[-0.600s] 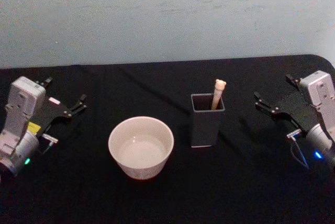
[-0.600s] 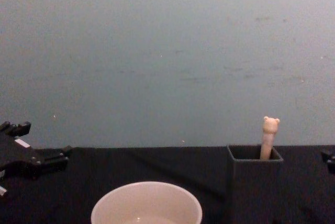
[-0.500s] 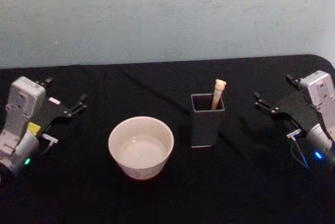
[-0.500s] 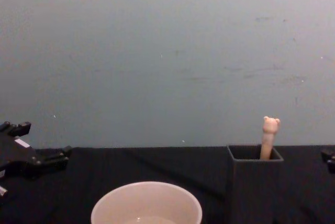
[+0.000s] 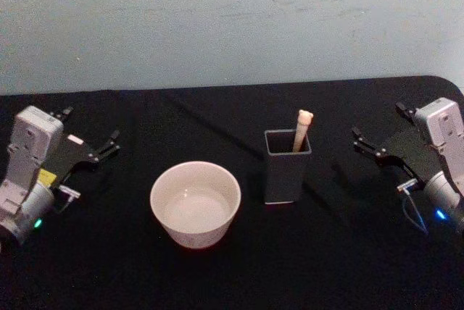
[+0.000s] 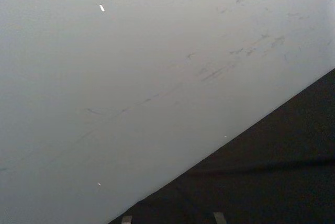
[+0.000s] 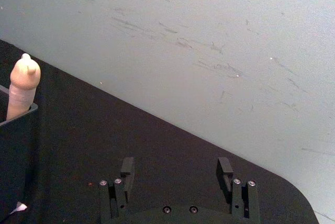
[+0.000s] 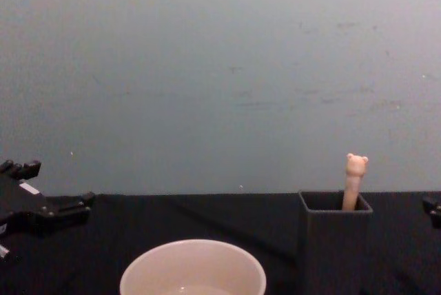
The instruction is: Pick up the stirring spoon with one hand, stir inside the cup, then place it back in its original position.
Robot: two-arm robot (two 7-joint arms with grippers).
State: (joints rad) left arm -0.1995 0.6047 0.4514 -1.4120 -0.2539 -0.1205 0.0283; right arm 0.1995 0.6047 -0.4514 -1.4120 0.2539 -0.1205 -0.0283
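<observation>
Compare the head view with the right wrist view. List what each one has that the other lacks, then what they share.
Head view adds: the wide round cream-white cup and the open left hand, parked at the left side of the black table.
Right wrist view adds: a close look at the right hand, its dark fingers apart with nothing between them.
Shared: the beige bear-topped stirring spoon standing untouched in the dark grey square holder, the table, and the pale wall behind.
</observation>
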